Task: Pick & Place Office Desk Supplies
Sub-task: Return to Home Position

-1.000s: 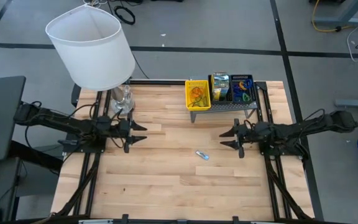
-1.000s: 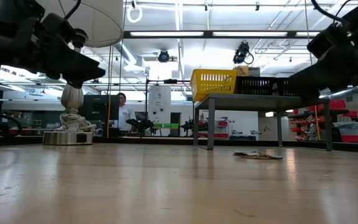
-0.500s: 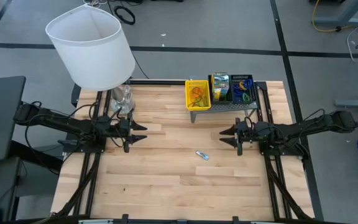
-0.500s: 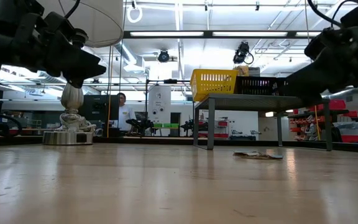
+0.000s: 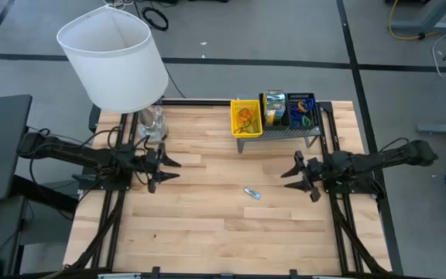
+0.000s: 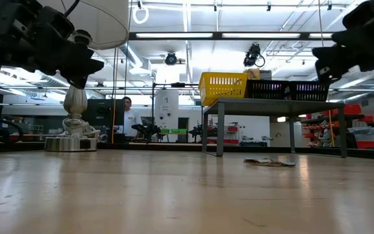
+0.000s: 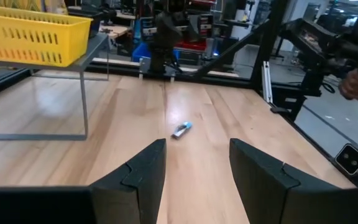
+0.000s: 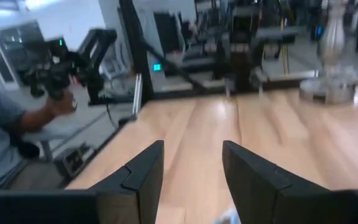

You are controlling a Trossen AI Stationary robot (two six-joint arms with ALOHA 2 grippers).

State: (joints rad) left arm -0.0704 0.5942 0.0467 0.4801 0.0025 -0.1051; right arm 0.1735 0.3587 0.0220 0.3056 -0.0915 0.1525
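- Over table, high view: left gripper [image 5: 173, 169] at L edge nr lamp [image 5: 114, 58], fingers spread, nothing held. Right gripper [image 5: 291, 175] at R edge, in front of shelf [image 5: 281, 133], likewise spread, empty.
- Shelf at far edge of table [image 5: 207, 232]: yellow bin [image 5: 246, 118] w/ orange loops [image 5: 244, 116]; two black bins [image 5: 300, 109] just beside it, one w/ crayon box [image 5: 274, 107], other w/ blue & green bits.
- Small blue-white item [image 5: 252, 193] flat on bare wood, btwn grippers, nearer right one.
- Low view: all three bins atop shelf; item lies in front of it; both arms raised off table; person [image 6: 127, 114] far behind.
- Left wrist view: dark fingers [image 7: 135, 180] apart, item seen btwn them, well ahead.
- Right wrist view: fingers [image 8: 138, 171] apart, item partly seen btwn at bottom edge; lamp base ahead; person's sleeve at side.
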